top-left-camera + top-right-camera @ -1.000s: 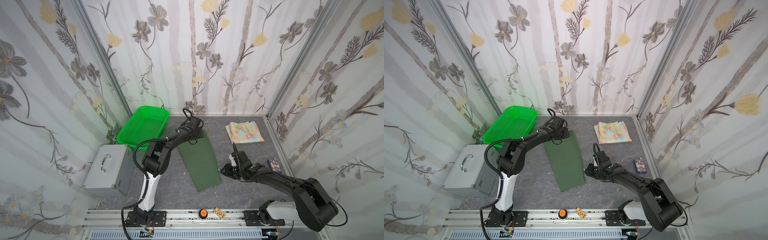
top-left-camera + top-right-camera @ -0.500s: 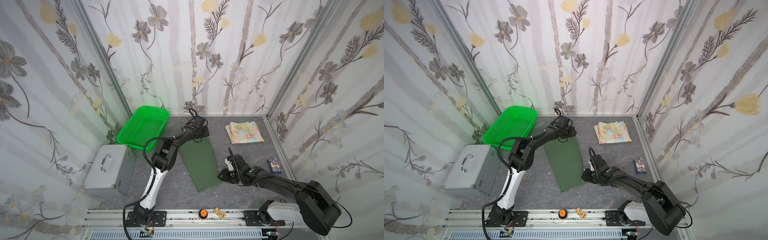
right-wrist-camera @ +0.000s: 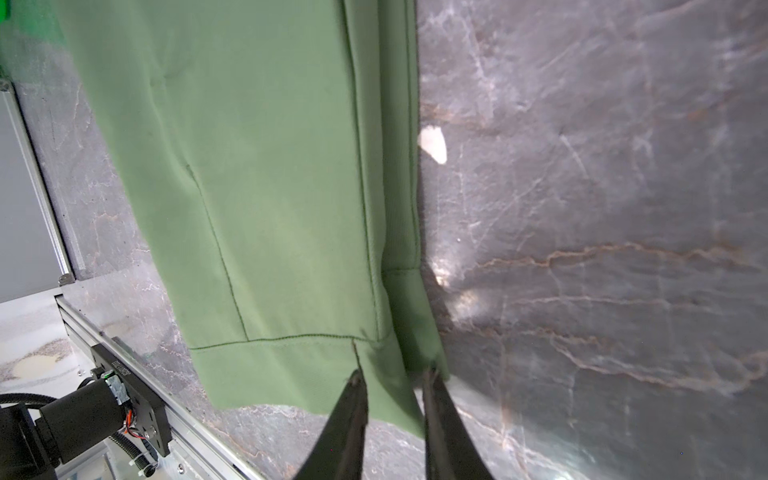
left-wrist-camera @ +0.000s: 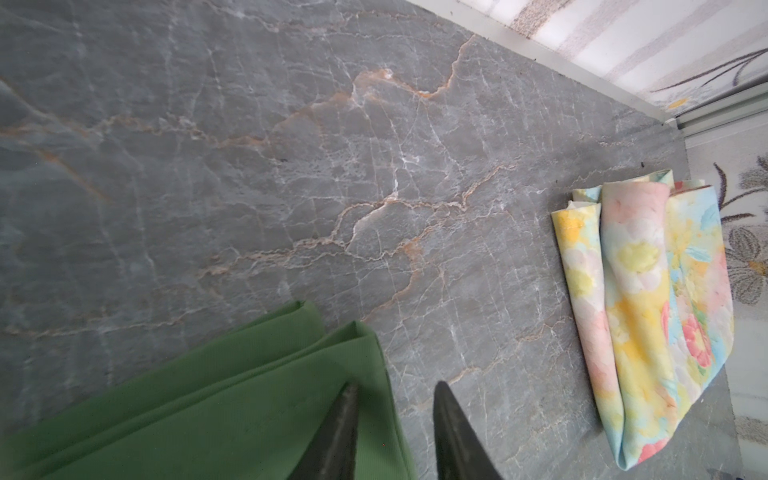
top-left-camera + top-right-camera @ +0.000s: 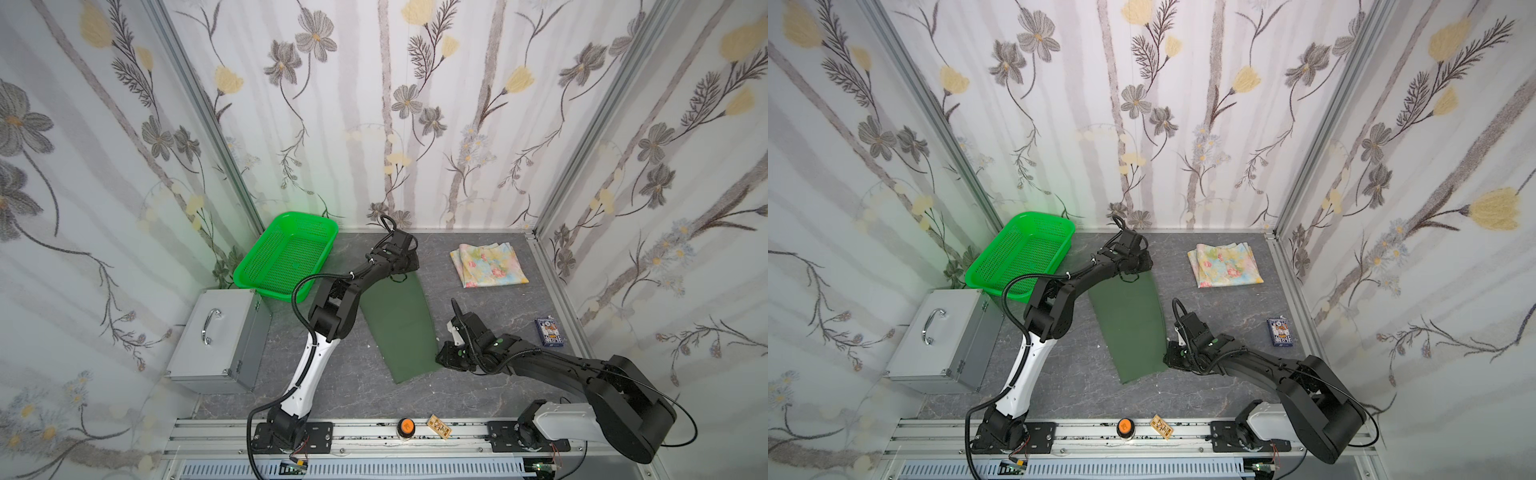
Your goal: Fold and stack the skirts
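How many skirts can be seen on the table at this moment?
2. The dark green skirt lies flat in the middle of the table; the floral skirt lies folded near the back right corner. None appears hidden.

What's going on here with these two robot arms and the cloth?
Two arms are working on the olive green skirt, which lies flat as a long strip on the table. The left gripper straddles its far corner, jaws apart; the right gripper is at the near corner, grip unclear. The floral skirt lies folded at the far right.
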### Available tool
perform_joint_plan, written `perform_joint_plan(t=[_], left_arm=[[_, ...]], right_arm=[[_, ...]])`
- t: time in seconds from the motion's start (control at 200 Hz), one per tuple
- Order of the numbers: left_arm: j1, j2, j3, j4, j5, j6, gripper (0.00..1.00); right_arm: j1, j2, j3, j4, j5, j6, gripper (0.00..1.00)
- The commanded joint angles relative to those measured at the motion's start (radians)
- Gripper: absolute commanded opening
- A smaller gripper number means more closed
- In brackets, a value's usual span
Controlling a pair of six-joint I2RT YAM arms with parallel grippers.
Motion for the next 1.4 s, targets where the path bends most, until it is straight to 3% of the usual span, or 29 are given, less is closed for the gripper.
perform_joint_plan(t=[0.0,0.1,0.195,0.58,1.104,1.394], left_arm=[[0.002,0.008,0.008,0.009,-0.011,0.004,0.18],[0.005,0.010,0.005,0.009,-0.012,0.010,0.00],[0.009,0.008,0.002,0.010,-0.016,0.014,0.00],[0.032,-0.052,-0.028,0.009,-0.071,0.019,0.00],[0.057,-0.064,-0.054,0.011,-0.101,-0.004,0.00],[0.069,-0.092,-0.079,0.012,-0.128,0.003,0.00]], right_arm=[[0.004,0.018,0.006,0.034,-0.008,0.016,0.21],[0.008,0.033,0.015,0.034,-0.009,0.018,0.08],[0.010,0.032,0.026,0.028,-0.008,0.021,0.00],[0.012,-0.034,0.126,-0.099,0.061,-0.001,0.00],[-0.001,0.100,0.205,-0.114,0.138,-0.053,0.00],[-0.002,0.084,0.272,-0.160,0.168,-0.080,0.00]])
